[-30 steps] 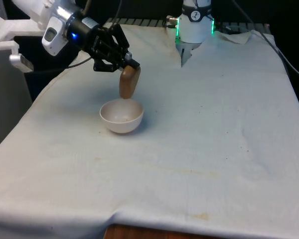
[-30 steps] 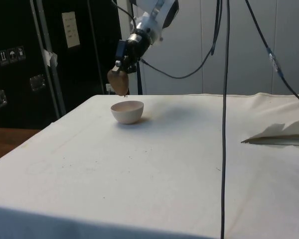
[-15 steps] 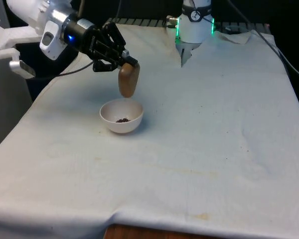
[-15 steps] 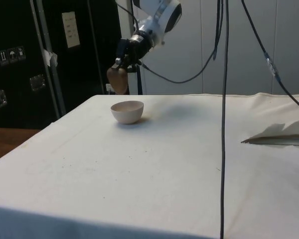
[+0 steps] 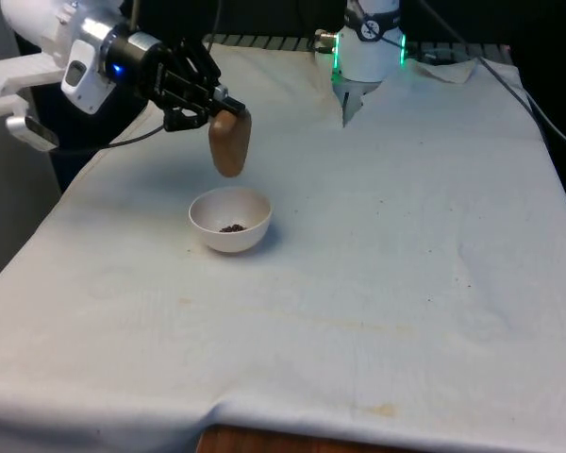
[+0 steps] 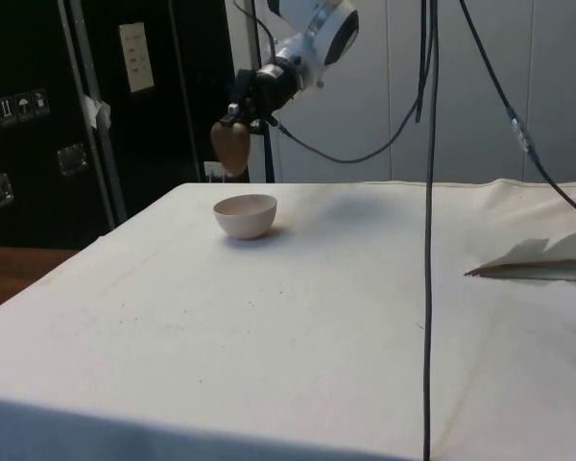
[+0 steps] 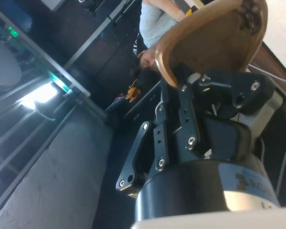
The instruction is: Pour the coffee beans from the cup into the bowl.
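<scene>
1. Black gripper [image 5: 210, 102], at the front view's left, is clamping the brown cup [image 5: 229, 143], and we are watching it hang mouth-down.
2. We are seeing the white bowl [image 5: 230, 220] below, slightly rightward, beans [image 5: 232, 227] lying inside.

White tablecloth [image 5: 387, 236] covers the table, wrinkled, with faint stains near the front edge. Black cables [image 6: 428, 230] hang in the side view. Dark cabinets [image 6: 38, 115] stand behind there.
</scene>
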`<action>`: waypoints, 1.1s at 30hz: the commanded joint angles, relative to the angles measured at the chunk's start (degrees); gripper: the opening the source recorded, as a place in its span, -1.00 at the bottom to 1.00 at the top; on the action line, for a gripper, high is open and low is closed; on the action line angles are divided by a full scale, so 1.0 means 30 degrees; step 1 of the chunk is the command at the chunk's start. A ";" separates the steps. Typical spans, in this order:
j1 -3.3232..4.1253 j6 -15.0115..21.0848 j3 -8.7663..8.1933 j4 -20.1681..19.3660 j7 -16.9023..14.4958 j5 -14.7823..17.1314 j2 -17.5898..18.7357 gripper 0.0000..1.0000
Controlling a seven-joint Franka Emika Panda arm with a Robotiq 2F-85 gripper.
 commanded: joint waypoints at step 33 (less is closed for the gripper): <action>0.0134 -0.2636 -0.0726 0.0229 0.1413 0.2368 0.0974 -0.94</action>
